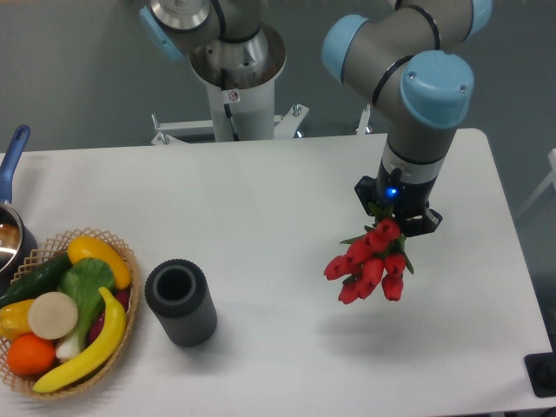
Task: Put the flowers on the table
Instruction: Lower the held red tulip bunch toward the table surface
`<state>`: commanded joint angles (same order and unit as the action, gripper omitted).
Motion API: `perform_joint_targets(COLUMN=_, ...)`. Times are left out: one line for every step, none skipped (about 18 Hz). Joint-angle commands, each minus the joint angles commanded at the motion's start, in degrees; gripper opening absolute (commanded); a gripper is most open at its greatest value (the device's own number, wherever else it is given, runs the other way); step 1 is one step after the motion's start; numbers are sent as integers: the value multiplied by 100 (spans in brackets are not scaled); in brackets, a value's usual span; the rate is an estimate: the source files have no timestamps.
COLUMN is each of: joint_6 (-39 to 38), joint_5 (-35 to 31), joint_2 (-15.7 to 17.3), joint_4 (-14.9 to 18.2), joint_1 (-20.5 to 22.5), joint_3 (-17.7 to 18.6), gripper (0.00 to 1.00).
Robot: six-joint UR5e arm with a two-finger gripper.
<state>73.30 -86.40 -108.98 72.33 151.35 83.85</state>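
The flowers (pixel 369 265), a small bunch of red tulip buds with green leaves, hang buds-down from my gripper (pixel 395 219) above the right half of the white table (pixel 261 200). The gripper points straight down and is shut on the stems; the stems and fingertips are mostly hidden behind the gripper body and the buds. The bunch is held clear of the tabletop, with its shadow below it on the table.
A dark grey cylindrical vase (pixel 181 302) stands left of centre. A wicker basket (pixel 61 313) of fruit and vegetables sits at the front left. A pot with a blue handle (pixel 10 204) is at the left edge. The arm's base (pixel 236 78) stands behind the table.
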Motion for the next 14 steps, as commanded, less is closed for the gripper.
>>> perform_joint_targets(joint_6=0, joint_5=0, joint_2=-35, joint_4=-9, joint_1=0, joint_3=0, gripper=0)
perform_joint_targets(joint_6=0, joint_5=0, joint_2=-70, joint_4=0, joint_1=-9, joint_3=0, gripper=0)
perform_joint_targets(joint_6=-9, joint_5=0, joint_2=-105, joint_4=0, joint_1=-35, joint_3=0, gripper=0)
perform_joint_targets(joint_6=-9, joint_5=-9, joint_2=-149, joint_4=-44, joint_1=-87, joint_3=17, gripper=0)
perform_joint_targets(joint_6=-26, joint_5=-26, joint_2=-219, joint_4=-53, joint_1=-140, joint_3=44, gripper=0)
perform_joint_targets(joint_6=-61, joint_5=-87, joint_2=-255, joint_4=-88, joint_1=-167, joint_3=96, gripper=0)
perform_joint_targets(joint_6=-62, joint_5=-123, joint_2=-307, joint_4=-71, joint_1=-184, joint_3=140, gripper=0)
perform_joint_targets(joint_6=-70, joint_5=-140, joint_2=-360, joint_4=-79, joint_1=-246, joint_3=141, gripper=1)
perform_joint_targets(joint_6=-70, joint_5=-158, joint_2=-421, joint_4=-88, joint_1=-316, joint_3=141, gripper=2)
perform_joint_targets(joint_6=-70, joint_5=-167, joint_2=-448, joint_4=-97, joint_1=-360, joint_3=175, gripper=3)
perform_joint_targets(joint_6=-70, joint_5=-158, joint_2=-492, joint_4=-97, joint_1=-387, joint_3=193, gripper=7)
perform_joint_targets(joint_6=-62, joint_5=-158, joint_2=-536, joint_4=-97, joint_1=-413, joint_3=202, gripper=11)
perform_joint_targets(joint_6=-62, joint_5=-158, joint_2=-571, joint_4=-97, joint_1=-422, joint_3=220, gripper=15)
perform_joint_targets(joint_6=-62, joint_5=-158, joint_2=-580, joint_4=-105, joint_1=-422, joint_3=246, gripper=18)
